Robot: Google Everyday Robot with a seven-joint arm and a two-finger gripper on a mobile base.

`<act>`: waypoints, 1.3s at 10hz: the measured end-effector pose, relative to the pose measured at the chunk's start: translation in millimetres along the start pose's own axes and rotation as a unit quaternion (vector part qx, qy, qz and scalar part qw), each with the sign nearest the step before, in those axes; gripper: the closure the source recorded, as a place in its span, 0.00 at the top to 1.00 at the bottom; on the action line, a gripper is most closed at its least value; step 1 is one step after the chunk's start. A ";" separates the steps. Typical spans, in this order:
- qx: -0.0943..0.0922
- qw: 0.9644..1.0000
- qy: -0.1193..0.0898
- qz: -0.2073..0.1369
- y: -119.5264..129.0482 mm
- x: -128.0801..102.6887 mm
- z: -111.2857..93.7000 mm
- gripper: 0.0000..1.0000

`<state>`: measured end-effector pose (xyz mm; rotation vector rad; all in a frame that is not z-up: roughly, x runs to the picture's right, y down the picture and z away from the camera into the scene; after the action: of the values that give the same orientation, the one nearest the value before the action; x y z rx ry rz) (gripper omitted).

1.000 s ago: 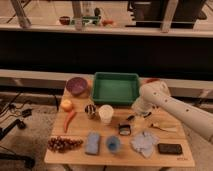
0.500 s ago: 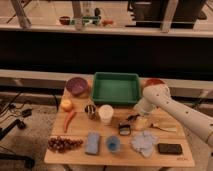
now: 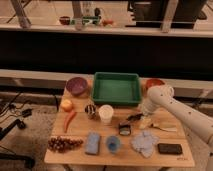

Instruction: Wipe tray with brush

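Observation:
The green tray (image 3: 116, 88) stands at the back middle of the wooden table, with nothing in it. The black finger of my gripper is in front of the tray's right corner. My white arm (image 3: 161, 96) reaches in from the right and bends down. My gripper (image 3: 143, 119) is low over the table, right beside a pale yellow thing. I cannot tell whether it has hold of the brush.
A purple bowl (image 3: 76, 85) is left of the tray and an orange bowl (image 3: 154, 82) right of it. A white cup (image 3: 105, 114), a small dark tin (image 3: 90, 109), a black pot (image 3: 124, 129), a beige stick tool (image 3: 165, 128), a cloth (image 3: 144, 142) and a phone (image 3: 169, 148) lie in front.
My arm's elbow has shifted slightly to the right while the gripper has come down by the pale yellow thing. The things on the table have not moved.

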<state>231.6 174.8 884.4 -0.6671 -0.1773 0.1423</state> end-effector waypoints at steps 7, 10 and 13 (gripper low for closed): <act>0.008 1.000 0.003 0.002 -4.0 3.5 -5.5 0.09; 0.015 1.000 -0.011 0.002 -3.7 -2.6 -12.8 0.09; 0.029 0.999 -0.016 -0.001 -5.2 -6.8 -24.7 0.09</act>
<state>230.5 154.6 867.8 -0.6072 -0.2046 0.1551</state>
